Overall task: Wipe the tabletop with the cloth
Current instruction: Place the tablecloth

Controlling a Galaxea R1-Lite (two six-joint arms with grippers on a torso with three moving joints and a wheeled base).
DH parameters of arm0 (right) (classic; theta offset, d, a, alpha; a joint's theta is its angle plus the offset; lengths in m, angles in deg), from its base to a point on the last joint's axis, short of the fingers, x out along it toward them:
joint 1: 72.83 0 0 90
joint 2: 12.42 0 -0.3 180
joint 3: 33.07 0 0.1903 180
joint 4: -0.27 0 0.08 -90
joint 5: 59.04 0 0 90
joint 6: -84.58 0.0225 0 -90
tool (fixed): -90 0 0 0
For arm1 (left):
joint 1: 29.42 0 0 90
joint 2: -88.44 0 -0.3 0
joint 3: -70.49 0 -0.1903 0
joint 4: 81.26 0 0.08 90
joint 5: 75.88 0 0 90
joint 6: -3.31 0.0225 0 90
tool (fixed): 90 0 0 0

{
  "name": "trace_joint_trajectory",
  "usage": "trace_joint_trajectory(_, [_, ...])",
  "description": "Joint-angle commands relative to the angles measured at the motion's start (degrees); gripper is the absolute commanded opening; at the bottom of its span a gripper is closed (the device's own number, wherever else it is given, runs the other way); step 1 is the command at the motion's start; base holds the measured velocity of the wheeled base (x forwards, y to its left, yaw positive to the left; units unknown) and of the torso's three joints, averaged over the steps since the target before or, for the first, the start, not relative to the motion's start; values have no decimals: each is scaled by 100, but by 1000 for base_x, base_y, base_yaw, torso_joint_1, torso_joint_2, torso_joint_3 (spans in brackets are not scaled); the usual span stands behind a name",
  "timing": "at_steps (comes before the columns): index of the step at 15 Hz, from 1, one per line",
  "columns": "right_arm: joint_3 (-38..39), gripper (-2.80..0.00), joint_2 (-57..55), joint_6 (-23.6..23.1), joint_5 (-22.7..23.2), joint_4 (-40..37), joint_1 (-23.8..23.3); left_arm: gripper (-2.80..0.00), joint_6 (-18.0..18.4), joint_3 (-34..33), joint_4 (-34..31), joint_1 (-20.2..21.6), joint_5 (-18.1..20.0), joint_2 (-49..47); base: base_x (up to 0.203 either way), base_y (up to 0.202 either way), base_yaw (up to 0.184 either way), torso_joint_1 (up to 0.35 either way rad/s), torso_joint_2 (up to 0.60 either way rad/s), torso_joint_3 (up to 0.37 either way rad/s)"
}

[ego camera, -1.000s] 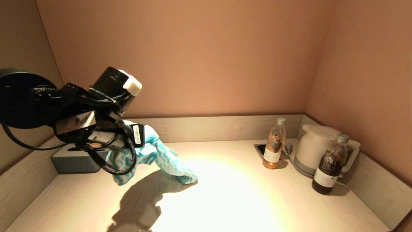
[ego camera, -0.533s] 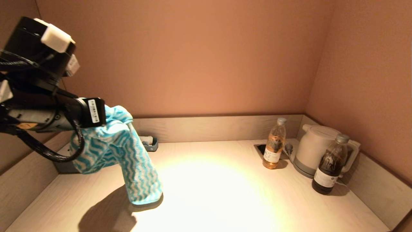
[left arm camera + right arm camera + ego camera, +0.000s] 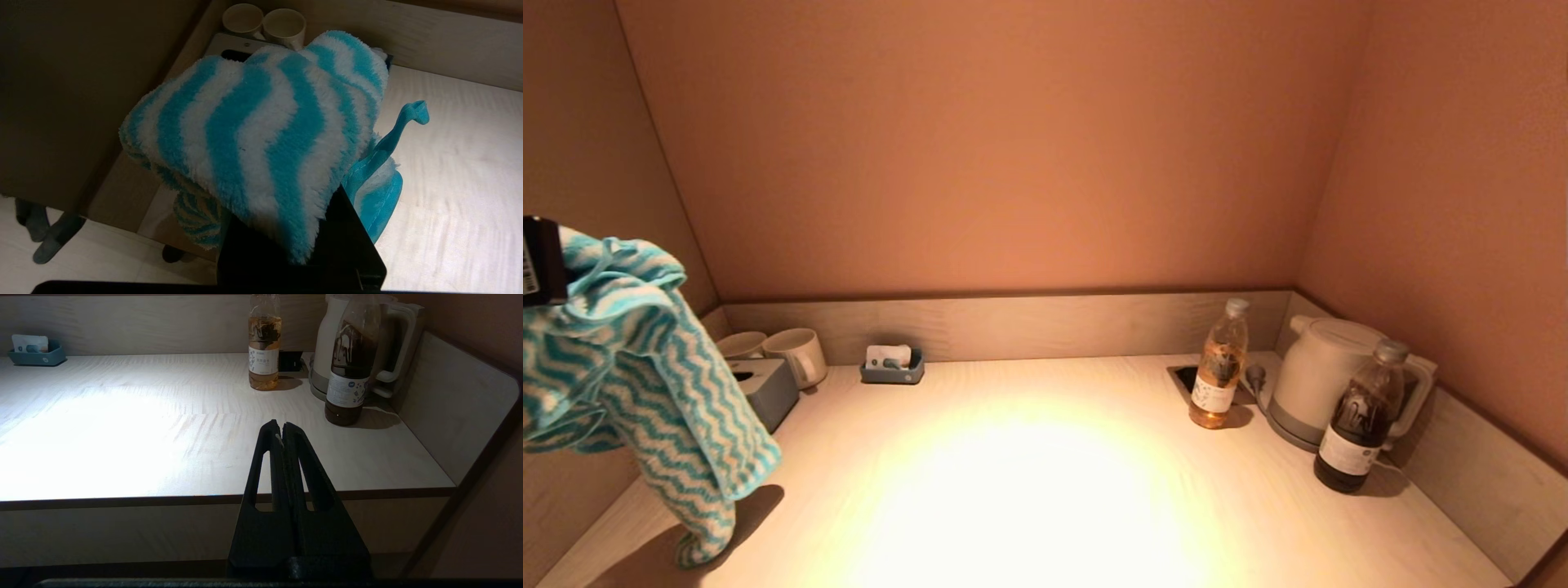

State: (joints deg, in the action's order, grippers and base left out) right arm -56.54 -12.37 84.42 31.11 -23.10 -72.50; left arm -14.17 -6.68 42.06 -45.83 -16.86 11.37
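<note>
The cloth [image 3: 645, 392] is fluffy, with teal and white wavy stripes. It hangs from my left gripper at the far left edge of the head view, its lowest end just above the tabletop [image 3: 1045, 490] near the front left corner. In the left wrist view the cloth [image 3: 253, 134] drapes over the gripper and hides the fingers. Only a black bit of that arm [image 3: 539, 261] shows in the head view. My right gripper [image 3: 282, 430] is shut and empty, parked before the table's front edge.
Two white mugs [image 3: 784, 353], a grey tissue box [image 3: 764, 390] and a small blue tray [image 3: 892, 367] stand at the back left. An amber bottle [image 3: 1218, 376], a white kettle [image 3: 1327, 376] and a dark bottle [image 3: 1360, 416] stand at the right. Walls enclose three sides.
My left arm has swung left and up, carrying the cloth from the table's left middle to the far left edge. The mugs and blue tray are now uncovered, the tissue box only partly.
</note>
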Motion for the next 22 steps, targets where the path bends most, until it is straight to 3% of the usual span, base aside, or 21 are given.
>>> trace_joint_trajectory(1, [10,-280,-5,-2,2,0,2,-280,163,-287,-11,483,12,482,0,0,0,0,0,0])
trace_joint_trajectory(5, [1,-280,-5,-2,2,0,2,-280,319,-788,-8,1222,23,706,0,0,0,0,0,0])
trace_joint_trajectory(11, [1,-280,-5,-2,2,0,2,-280,315,-1188,53,1712,30,712,0,0,0,0,0,0])
trace_joint_trajectory(14, [1,-280,-5,-2,2,0,2,-280,307,-1359,509,1918,30,353,0,0,0,0,0,0])
trace_joint_trajectory(16, [1,-280,-5,-2,2,0,2,-280,309,-1520,1166,2126,27,-110,0,0,0,0,0,0])
trace_joint_trajectory(22, [10,-280,-5,-2,2,0,2,-280,271,-2524,2471,2283,31,-967,0,0,0,0,0,0])
